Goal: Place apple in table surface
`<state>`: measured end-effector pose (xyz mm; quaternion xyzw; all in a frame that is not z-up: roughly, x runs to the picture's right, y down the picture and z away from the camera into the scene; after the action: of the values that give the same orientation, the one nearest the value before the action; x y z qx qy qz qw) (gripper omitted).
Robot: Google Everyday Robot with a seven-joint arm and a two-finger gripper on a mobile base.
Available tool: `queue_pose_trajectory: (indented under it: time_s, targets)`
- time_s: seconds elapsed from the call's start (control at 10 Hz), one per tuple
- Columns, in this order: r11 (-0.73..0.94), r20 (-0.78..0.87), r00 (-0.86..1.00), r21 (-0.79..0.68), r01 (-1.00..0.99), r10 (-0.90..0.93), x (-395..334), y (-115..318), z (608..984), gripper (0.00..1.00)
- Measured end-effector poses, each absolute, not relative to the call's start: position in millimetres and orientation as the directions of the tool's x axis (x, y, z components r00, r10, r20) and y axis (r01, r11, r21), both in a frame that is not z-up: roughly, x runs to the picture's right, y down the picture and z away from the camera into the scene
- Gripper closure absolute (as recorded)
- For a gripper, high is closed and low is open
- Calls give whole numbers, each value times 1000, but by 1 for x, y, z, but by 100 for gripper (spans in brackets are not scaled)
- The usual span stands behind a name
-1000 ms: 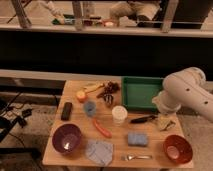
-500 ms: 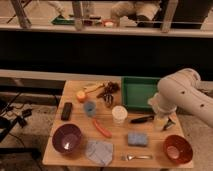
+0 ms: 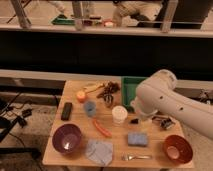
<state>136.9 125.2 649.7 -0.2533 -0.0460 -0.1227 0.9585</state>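
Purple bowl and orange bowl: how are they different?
The purple bowl is dark purple; the orange bowl is reddish orange. The purple bowl sits at the table surface's near left corner, the orange bowl at its near right. The purple bowl looks slightly wider than the orange bowl. The gripper, at the white arm's lower end, is nearer the orange bowl. Both are round and stand upright.

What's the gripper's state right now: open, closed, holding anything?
Gripper: open, nothing seen in it, high over the table just right of the white cup; the apple lies apart, untouched.
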Motion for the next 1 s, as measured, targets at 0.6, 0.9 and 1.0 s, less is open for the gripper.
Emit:
queue_pose_trajectory:
  time_s: [0.6, 0.9, 1.0]
  targets:
    - [816, 227, 931, -451, 361, -286, 65, 134, 647, 20]
    - [817, 226, 932, -452, 359, -285, 66, 134, 647, 20]
    - [816, 227, 931, -451, 361, -286, 65, 134, 647, 20]
